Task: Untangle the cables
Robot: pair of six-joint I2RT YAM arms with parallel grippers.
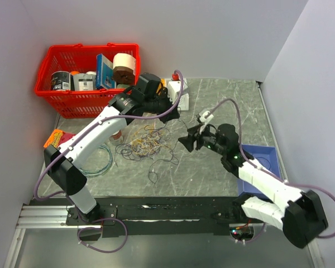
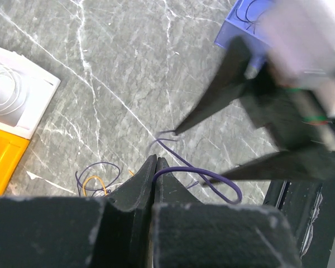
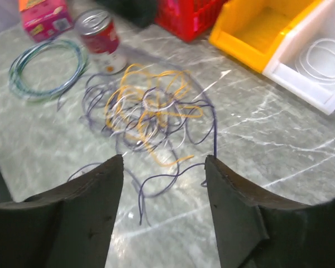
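The cables [image 1: 148, 142] lie in a tangled heap of dark purple, yellow-orange and pale wires at mid-table; the heap also shows in the right wrist view [image 3: 148, 109]. My left gripper [image 1: 171, 110] hovers above the heap's far right side. In the left wrist view it [image 2: 156, 163] is shut on a purple wire [image 2: 212, 180] that loops out to its right. My right gripper [image 1: 187, 143] is open and empty, just right of the heap. Its fingertips [image 3: 117, 167] frame the near purple strands. A purple strand [image 3: 215, 128] rises straight up from the heap.
A teal coiled hoop [image 1: 100, 159], a can [image 3: 103, 42] and a pink box [image 1: 56, 137] lie left of the heap. A red basket [image 1: 86, 78] stands at the back left, yellow and white bins [image 3: 268, 33] stand behind the heap, and a blue tray [image 1: 265, 159] is at the right.
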